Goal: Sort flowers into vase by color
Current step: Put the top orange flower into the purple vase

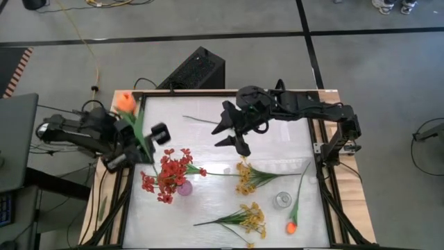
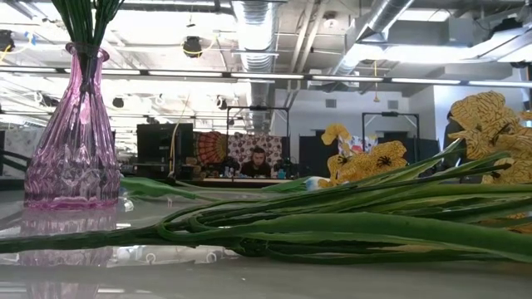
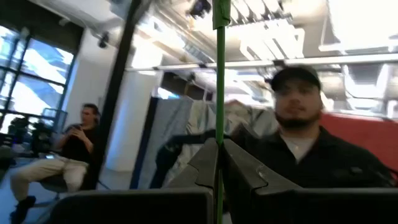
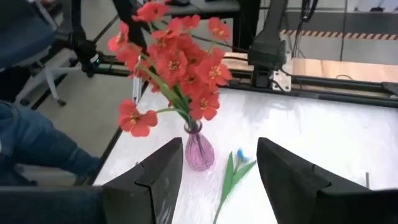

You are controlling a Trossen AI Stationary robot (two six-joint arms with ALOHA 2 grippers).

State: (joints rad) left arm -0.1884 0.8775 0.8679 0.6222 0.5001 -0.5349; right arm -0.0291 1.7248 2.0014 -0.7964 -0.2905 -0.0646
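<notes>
My left gripper is at the table's left edge, shut on a green-stemmed orange tulip. A purple glass vase stands at the near left and holds a bunch of red flowers; both also show in the right wrist view, the vase and the red flowers. My right gripper is open and empty above the table's far middle, its fingers pointing toward the vase. Two yellow sprays and a second orange tulip lie flat on the table. My left gripper pinches the tulip's stem between its two shut fingers, partway along the stem. The fingers lie across the stem, which runs straight on both sides of them. The blossom is at the end toward the table's far-left corner; the tulip is held off the table.
A small clear glass vase stands at the near right between the yellow sprays and the lying tulip. A green stem with a pale bud lies beside the purple vase. Another stem lies at the far middle. People sit beyond the table.
</notes>
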